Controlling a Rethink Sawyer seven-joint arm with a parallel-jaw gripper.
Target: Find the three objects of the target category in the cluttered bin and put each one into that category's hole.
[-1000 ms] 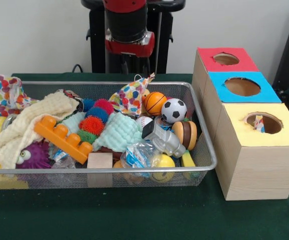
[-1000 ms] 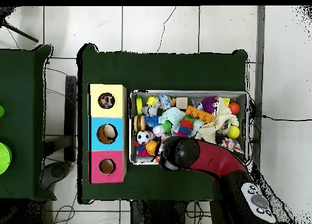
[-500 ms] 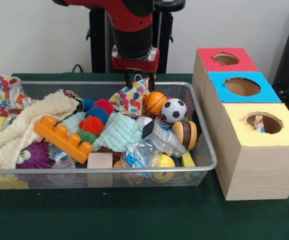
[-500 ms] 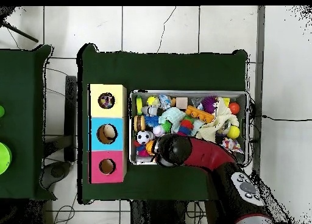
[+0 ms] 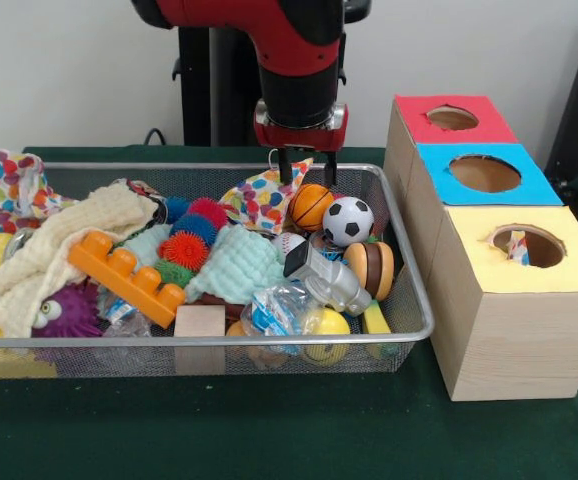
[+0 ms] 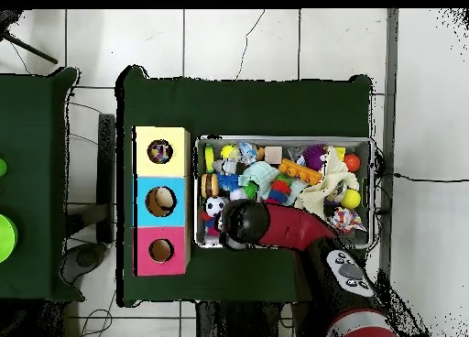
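The wire mesh bin [image 5: 219, 341] [image 6: 284, 140] is full of toys. One polka-dot fabric piece [image 5: 262, 196] lies at its far side next to a basketball. A second piece [image 5: 17, 184] [image 6: 351, 221] hangs on the far left corner. A third piece [image 5: 519, 248] [image 6: 161, 151] shows inside the yellow-surrounded hole [image 5: 544, 247] [image 6: 154, 151] of the wood-grain box. My gripper [image 5: 305, 170] is open, with its fingers on either side of the raised tip of the first piece. In the overhead view the arm [image 6: 244, 224] hides the gripper.
The blue-surrounded hole [image 5: 484, 173] and the red-surrounded hole [image 5: 452, 118] lie behind the yellow one. In the bin are a cream waffle cloth [image 5: 54, 250], a mint cloth [image 5: 239, 265], an orange brick [image 5: 124, 270], a basketball [image 5: 312, 206] and a soccer ball [image 5: 348, 221].
The arm has moved right in the front view and come down, from behind the bin to over the polka-dot piece at the bin's far side. The piece has not moved.
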